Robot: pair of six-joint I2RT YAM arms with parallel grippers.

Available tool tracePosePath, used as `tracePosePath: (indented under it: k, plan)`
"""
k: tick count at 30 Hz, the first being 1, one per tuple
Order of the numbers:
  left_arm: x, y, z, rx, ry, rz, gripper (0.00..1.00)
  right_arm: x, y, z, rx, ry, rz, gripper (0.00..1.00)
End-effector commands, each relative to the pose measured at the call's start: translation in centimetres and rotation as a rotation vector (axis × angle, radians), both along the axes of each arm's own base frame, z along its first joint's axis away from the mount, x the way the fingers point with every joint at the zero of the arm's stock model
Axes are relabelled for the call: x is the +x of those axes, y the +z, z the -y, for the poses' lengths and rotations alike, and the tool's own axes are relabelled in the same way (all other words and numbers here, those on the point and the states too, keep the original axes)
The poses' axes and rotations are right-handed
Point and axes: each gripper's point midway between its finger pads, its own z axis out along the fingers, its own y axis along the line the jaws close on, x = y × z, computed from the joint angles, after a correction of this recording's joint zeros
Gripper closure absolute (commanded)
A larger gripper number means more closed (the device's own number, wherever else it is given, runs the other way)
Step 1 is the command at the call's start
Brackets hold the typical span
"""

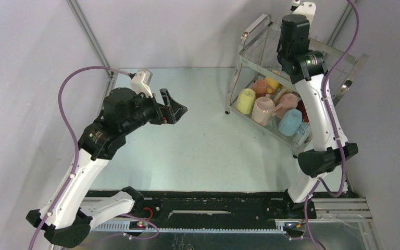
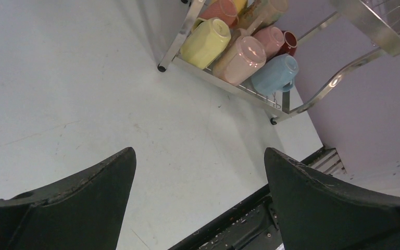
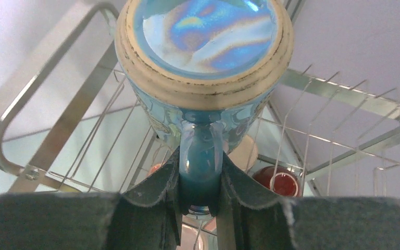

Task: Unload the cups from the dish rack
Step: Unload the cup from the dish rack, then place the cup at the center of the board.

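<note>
A: Two arms logged. Poses?
B: Left arm [image 1: 96, 143] bent over the worktop [image 1: 203, 140], left tool [image 2: 199, 156] spread wide, empty. Right arm [image 1: 315, 99] reaches up over the dish rack [image 1: 251, 39].
A: Right tool [image 3: 199, 162]?
B: Hidden overhead. Its wrist view shows it clamped on the handle of a blue mug [image 3: 203, 67], rack wires behind. Other cups [image 1: 263, 110] lie on the lower tier.

The chrome wire dish rack [image 1: 255, 26] stood upright. A yellow mug [image 2: 205, 35], pink mug [image 2: 241, 59] and light blue mug [image 2: 275, 74] lay tipped on its lower tier. A glossy blue mug [image 3: 203, 52] was held by its handle at the upper tier.
</note>
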Motion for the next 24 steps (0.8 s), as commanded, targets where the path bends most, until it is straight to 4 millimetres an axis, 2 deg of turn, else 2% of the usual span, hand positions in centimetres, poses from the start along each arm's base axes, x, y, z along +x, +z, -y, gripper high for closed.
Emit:
tracePosePath:
  k: [1, 6, 10, 16, 24]
  plan:
    - [-0.5, 1.8, 0.8, -0.081, -0.026, 0.035, 0.0, -4.4, 11.7, 1.9, 0.048, -0.068, 0.372, 1.0]
    - [-0.7, 2.8, 1.4, -0.13, -0.052, 0.042, 0.0, -6.0, 13.4, 1.8, 0.067, -0.054, 0.421, 1.0]
    - [-1.0, 3.7, 2.2, -0.184, -0.079, 0.041, 0.0, -7.6, 14.2, 0.7, 0.078, -0.014, 0.435, 1.0]
    - [-1.2, 5.8, 3.0, -0.281, -0.107, 0.058, 0.0, -11.0, 14.8, -2.8, 0.129, 0.12, 0.447, 1.0]
    - [-1.3, 9.1, 4.1, -0.435, -0.171, 0.078, 0.0, -15.1, 13.9, -8.7, 0.291, 0.372, 0.441, 1.0]
